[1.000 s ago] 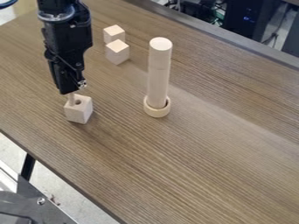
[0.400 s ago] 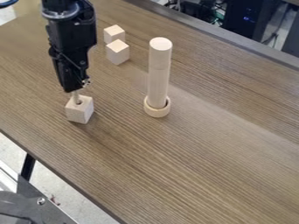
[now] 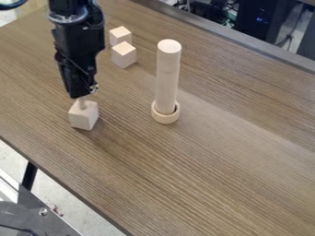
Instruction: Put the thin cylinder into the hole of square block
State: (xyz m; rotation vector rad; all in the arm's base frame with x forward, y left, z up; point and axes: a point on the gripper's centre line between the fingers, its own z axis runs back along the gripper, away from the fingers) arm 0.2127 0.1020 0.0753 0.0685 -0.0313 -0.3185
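The black gripper (image 3: 82,96) hangs at the upper left, right above the square block, shut on the thin cylinder. Only a short length of the pale thin cylinder (image 3: 82,103) shows below the gripper, upright, its lower end at the hole in the block's top. Whether that end is inside the hole or just over it, I cannot tell. The light wooden square block (image 3: 84,117) stands on the table.
A tall, thick wooden cylinder (image 3: 167,76) stands upright in a round wooden ring (image 3: 166,118) to the right. Two small wooden cubes (image 3: 120,35) (image 3: 124,55) sit behind, near the arm. The brown table's (image 3: 203,175) front edge runs diagonally at the lower left.
The gripper has shifted slightly right with the thin cylinder, which now covers the hole that showed beside it earlier. The block has hardly moved.
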